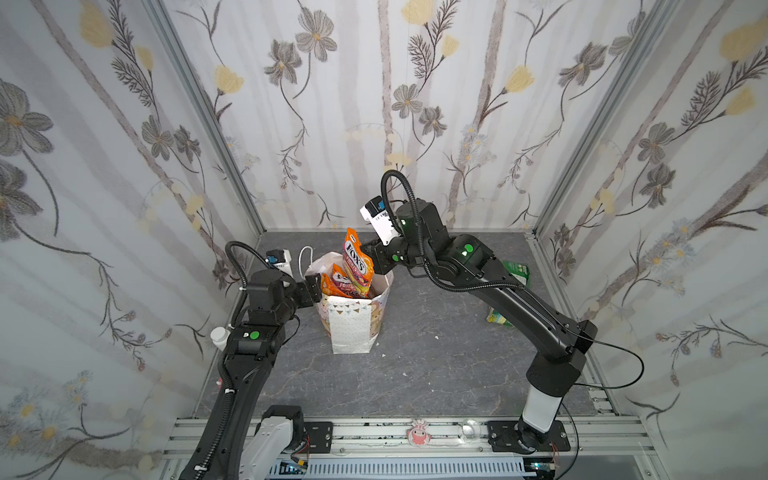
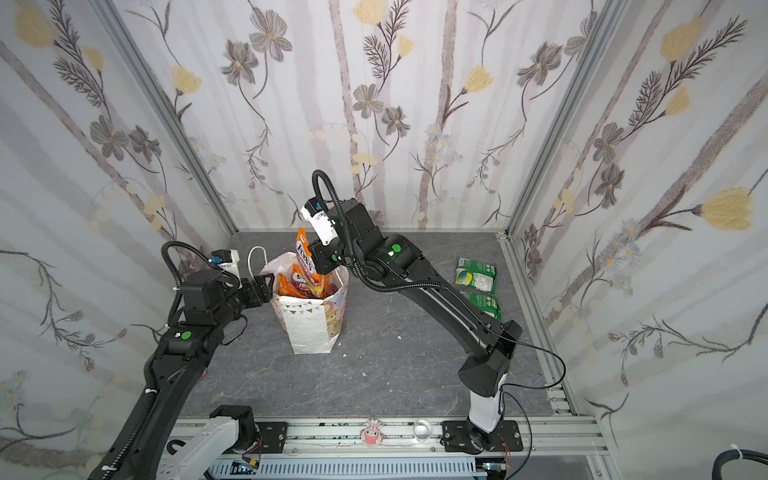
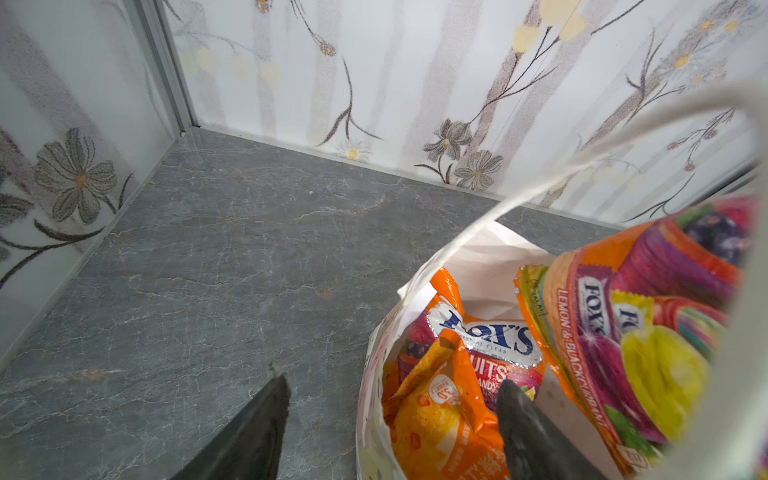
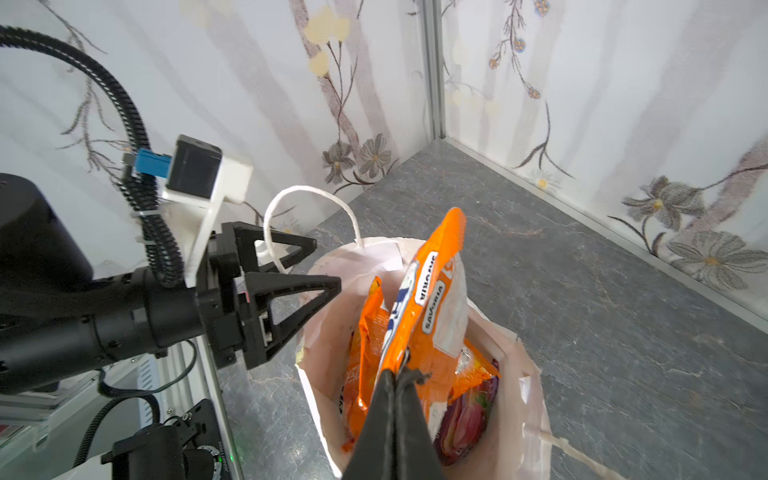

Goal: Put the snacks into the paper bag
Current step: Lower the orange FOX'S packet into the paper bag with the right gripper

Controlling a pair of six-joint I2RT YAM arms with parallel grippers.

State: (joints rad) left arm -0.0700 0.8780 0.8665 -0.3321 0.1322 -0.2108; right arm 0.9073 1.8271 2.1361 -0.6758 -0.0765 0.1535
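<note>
The white paper bag stands upright left of the table's middle, its mouth open. My right gripper is shut on an orange FOX'S candy packet. The packet stands upright, its lower end inside the bag's mouth. Other snacks lie inside: an orange packet and another FOX'S packet. My left gripper is open at the bag's left rim, one finger outside and one inside the wall. Two green packets lie on the table at the right.
The bag's white cord handle loops up beside my left gripper. A small white bottle sits by the left wall. Flowered walls close in three sides. A clear cup rests on the front rail.
</note>
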